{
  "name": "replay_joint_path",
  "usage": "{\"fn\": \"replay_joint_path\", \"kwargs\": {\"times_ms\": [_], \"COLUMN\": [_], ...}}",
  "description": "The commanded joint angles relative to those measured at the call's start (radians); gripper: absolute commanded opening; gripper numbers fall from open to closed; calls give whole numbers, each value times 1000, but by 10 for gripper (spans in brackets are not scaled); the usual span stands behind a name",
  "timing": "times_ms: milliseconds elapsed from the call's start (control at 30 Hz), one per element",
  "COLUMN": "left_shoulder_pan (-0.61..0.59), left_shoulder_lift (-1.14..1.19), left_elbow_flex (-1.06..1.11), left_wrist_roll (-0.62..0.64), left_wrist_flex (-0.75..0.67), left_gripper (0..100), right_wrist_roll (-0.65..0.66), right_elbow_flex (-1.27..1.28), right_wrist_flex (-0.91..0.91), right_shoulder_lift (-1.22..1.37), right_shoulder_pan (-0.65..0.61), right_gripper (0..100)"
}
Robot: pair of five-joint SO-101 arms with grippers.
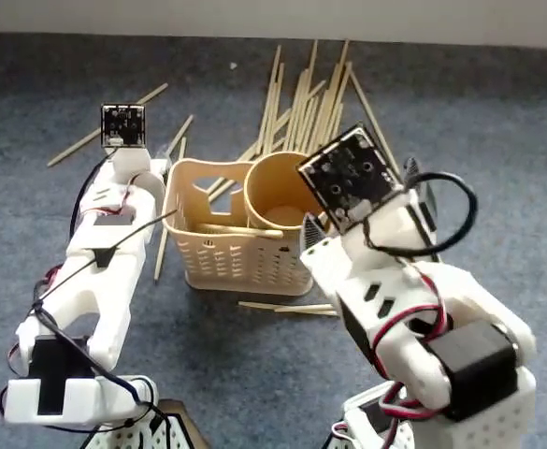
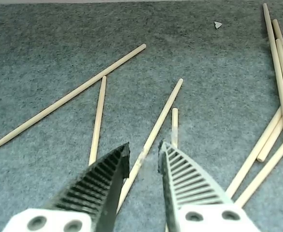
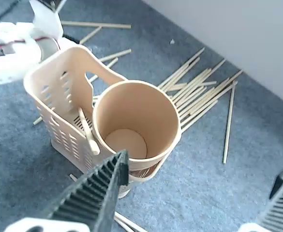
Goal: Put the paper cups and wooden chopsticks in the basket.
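Note:
A tan paper cup (image 3: 136,121) stands upright in one end of the cream slotted basket (image 3: 59,96), also seen from above as the cup (image 1: 278,192) and basket (image 1: 198,201). A chopstick (image 3: 85,130) lies inside the basket beside the cup. My right gripper (image 3: 201,166) hangs open and wide just above the cup, holding nothing. Beside the basket's other end, my left gripper (image 2: 144,147) is open low over the carpet. One wooden chopstick (image 2: 153,133) runs between its fingertips. Several more chopsticks (image 1: 301,103) lie piled behind the basket.
Two loose chopsticks (image 1: 287,307) lie on the blue-grey carpet in front of the basket. A long one (image 2: 68,96) and a shorter one (image 2: 97,121) lie past the left gripper. More chopsticks (image 2: 276,87) edge that view. A wall (image 3: 238,34) bounds the far side.

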Motion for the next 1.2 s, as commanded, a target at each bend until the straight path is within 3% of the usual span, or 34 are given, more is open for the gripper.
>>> {"fn": "replay_joint_path", "kwargs": {"times_ms": [0, 133, 200, 300, 467, 700, 933, 1167], "left_shoulder_pan": [4, -51, -111, -166, -156, -36, 41, 189], "left_shoulder_lift": [-13, -67, -139, -240, -179, 79, 114, -127], "left_elbow_flex": [-24, -24, -44, -239, -806, -1541, -1616, -1471], "left_wrist_roll": [-9, -9, -9, -9, -138, -193, -193, -199], "left_wrist_flex": [-17, -8, 94, 471, 1145, 1748, 1781, 1781], "left_gripper": [120, 120, 120, 123, 154, 241, 242, 242], "right_wrist_roll": [12, 40, 69, 77, 64, -38, -115, -147], "right_elbow_flex": [-62, -7, 59, 205, 509, 846, 1102, 1230], "right_wrist_flex": [24, -10, -51, -165, -398, -720, -949, -1084], "right_shoulder_lift": [13, 5, 4, 2, 2, 2, 2, 2], "right_shoulder_pan": [42, 259, 383, 509, 591, 668, 671, 664], "right_gripper": [421, 421, 421, 421, 421, 421, 421, 421]}}
